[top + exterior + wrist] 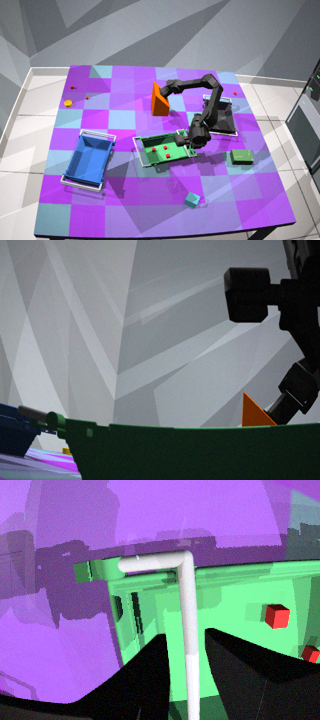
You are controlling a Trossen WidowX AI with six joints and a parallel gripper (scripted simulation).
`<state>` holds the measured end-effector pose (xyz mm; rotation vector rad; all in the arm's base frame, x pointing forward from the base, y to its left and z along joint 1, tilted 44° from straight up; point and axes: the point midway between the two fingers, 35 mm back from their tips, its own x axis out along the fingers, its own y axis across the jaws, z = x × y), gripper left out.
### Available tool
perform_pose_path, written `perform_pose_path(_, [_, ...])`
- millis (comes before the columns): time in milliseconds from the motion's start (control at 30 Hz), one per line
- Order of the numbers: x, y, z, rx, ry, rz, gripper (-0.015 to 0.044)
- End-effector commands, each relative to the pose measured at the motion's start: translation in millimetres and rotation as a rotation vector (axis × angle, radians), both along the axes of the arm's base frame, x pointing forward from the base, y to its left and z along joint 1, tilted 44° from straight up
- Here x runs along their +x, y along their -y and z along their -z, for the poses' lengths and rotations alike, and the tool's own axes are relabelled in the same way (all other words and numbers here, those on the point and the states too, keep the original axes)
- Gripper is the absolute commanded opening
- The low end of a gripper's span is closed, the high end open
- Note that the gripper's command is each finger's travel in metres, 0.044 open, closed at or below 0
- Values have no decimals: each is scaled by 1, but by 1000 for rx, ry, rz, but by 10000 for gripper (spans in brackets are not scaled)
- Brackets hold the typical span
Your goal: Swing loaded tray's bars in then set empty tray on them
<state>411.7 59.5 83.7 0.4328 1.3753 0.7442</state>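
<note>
The green tray (155, 156) (180, 451) (235, 597) stands on the table with small red blocks (168, 155) (277, 616) inside. Its left bar (138, 152) (32, 412) is swung out over the left end. Its right bar (187, 151) (188, 610) stands inward of the right end wall. My gripper (186, 640) is slightly open, with that bar between its fingers and a gap on each side; the arm hides the fingertips in the top view. An empty blue tray (89, 157) (12, 444) lies to the left, with bars at both ends.
The arm rises from an orange wedge (158, 105) (249, 415). A black tray (223, 121) lies behind the arm. A green block (241, 156) is to the right and a teal block (192, 200) in front. A yellow disc (67, 103) and loose red cubes (87, 97) lie farther back.
</note>
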Motion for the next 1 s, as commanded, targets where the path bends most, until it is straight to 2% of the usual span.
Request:
perform_pose_path(0, [0,0,1,0,-3,2,85])
perform_pose_path(267, [1,4,-3,-1,-3,3,85])
perform_pose_path(533, [-3,58,-57,-1,-5,7,85])
perform_pose_path(567, [2,38,-36,2,-5,5,85])
perform_pose_path(600, [4,44,-29,0,-6,6,85])
perform_pose_path(767, [21,97,37,-14,-8,19,85])
perform_pose_path(967, [18,157,115,-17,-6,16,85])
